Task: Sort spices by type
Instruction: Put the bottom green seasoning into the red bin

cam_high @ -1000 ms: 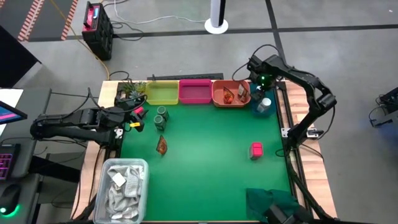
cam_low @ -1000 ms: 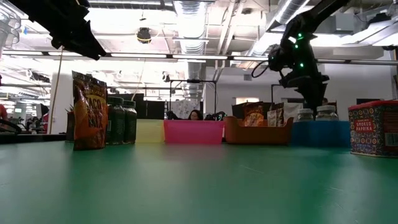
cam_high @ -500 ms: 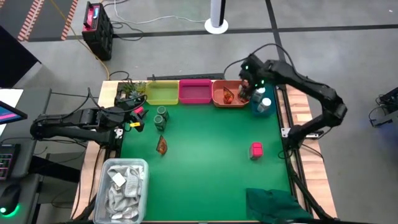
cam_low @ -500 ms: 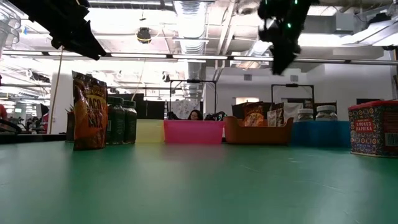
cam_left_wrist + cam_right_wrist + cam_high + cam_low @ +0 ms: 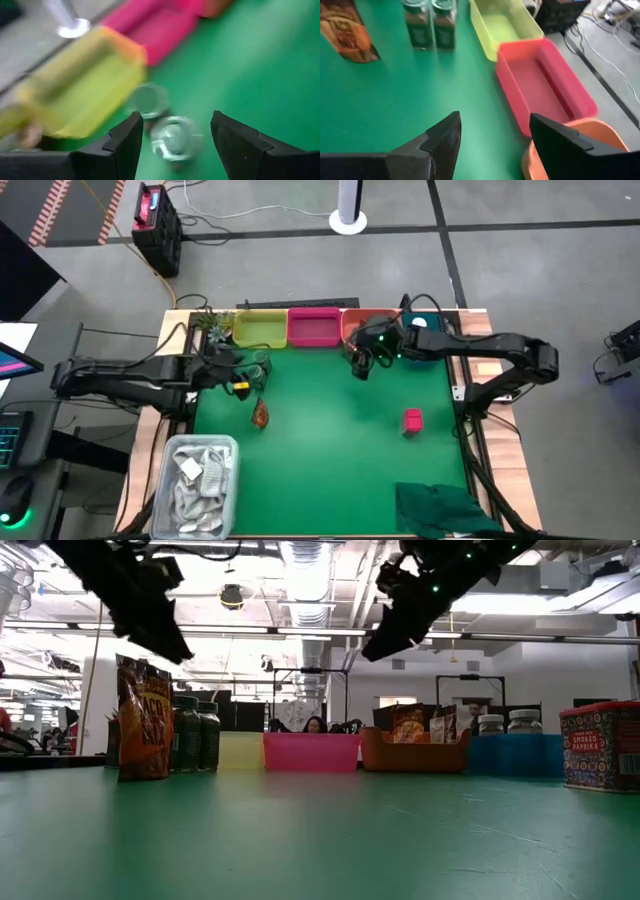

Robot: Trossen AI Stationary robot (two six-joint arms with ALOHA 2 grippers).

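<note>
Above 2 dark green jars (image 5: 162, 122), left pincer (image 5: 172, 145) spread wide, empty, right pincer (image 5: 492, 140) wide, empty, over the mat.

The green-topped table (image 5: 330, 450) is set with four coloured plastic trays (image 5: 314, 328) along its far edge and a clear plastic tub (image 5: 196, 485) near left

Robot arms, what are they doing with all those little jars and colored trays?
They are sorting spices into trays. The left gripper, jaws open, hovers over the two dark green jars near the yellow tray. The right gripper, jaws open and empty, hangs above the green mat in front of the orange tray. One orange-brown packet and a pink box wait on the mat. The pink tray holds nothing.
</note>
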